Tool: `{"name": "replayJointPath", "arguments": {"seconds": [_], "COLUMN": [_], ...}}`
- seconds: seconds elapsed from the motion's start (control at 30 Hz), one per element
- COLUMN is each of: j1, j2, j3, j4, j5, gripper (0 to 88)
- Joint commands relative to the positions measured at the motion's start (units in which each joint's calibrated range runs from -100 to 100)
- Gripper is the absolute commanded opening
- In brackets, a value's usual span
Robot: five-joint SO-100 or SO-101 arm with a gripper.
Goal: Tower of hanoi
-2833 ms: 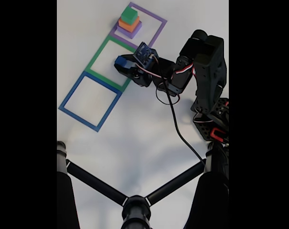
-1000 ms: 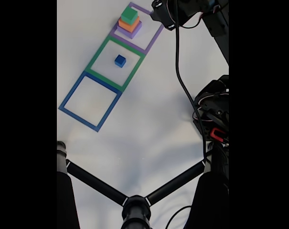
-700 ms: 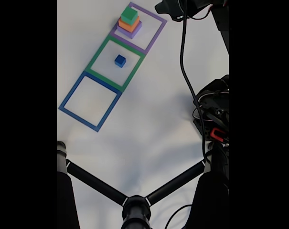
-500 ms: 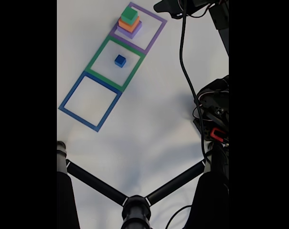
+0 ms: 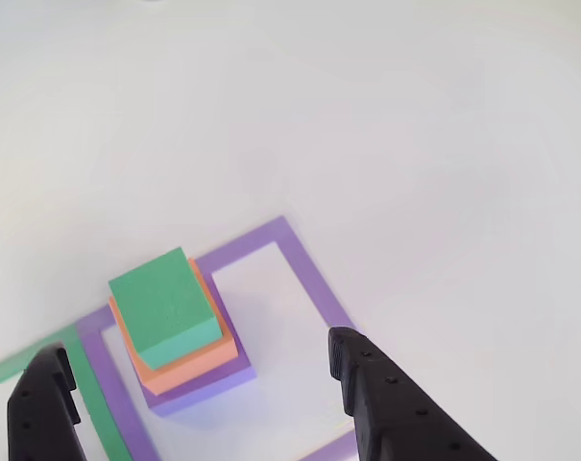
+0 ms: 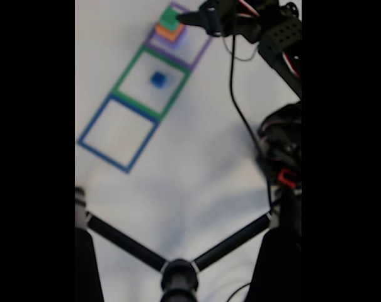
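Note:
The tower of hanoi stands as a stack of green block on orange on flat purple, inside the purple square frame. The fixed view is blurred and shows the same stack at the top. The small blue cube sits apart inside the green frame. My gripper is open, with one black finger left of the stack and the other finger to its right, neither touching it. In the fixed view the gripper hovers just right of the stack.
A blue square frame lies below the green one. The arm's base and a black cable occupy the right side. Black tripod legs cross the bottom of the fixed view.
The gripper left the blue cube in the green frame, lifted away to the top right, and has now swung left to straddle the stack. The fixed view has gone blurry.

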Motion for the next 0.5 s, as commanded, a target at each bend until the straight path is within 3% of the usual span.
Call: {"name": "replayJointPath", "arguments": {"seconds": [0.0, 0.47], "j1": [-1.4, -3.3], "j2": [3.1, 13.2], "j3": [3.0, 8.8], "j4": [-13.5, -33.2], "j5": [0.0, 0.0], "gripper": [33.5, 35.4]}}
